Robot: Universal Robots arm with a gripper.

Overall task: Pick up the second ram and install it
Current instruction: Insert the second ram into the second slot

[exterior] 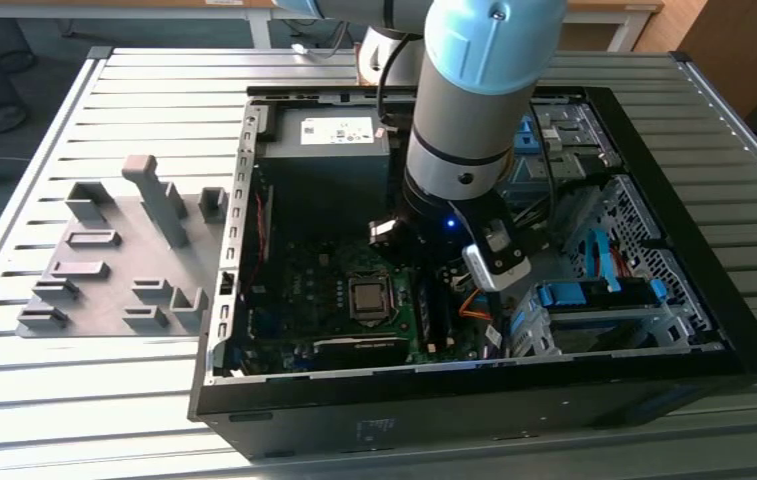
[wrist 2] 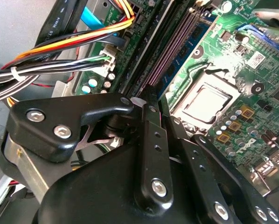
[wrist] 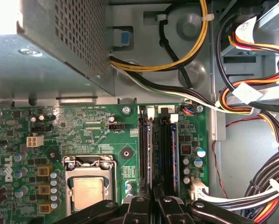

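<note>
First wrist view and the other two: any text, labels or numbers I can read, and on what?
Nothing can be quoted reliably.
Motherboard: white printed lettering, too small to read.
Board sticker in the second wrist view: blurred.
Black cable in the second wrist view: white print along it, too blurred.
Power supply label in the exterior view: too small.
Case badge in the exterior view: too blurred.

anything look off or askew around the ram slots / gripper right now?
Nothing stands out. The gripper sits inside the open PC case, right over the RAM slots beside the CPU socket. Slots look straight, cable bundles lie clear of them, and the grey holder tray sits flat on the table.
</note>
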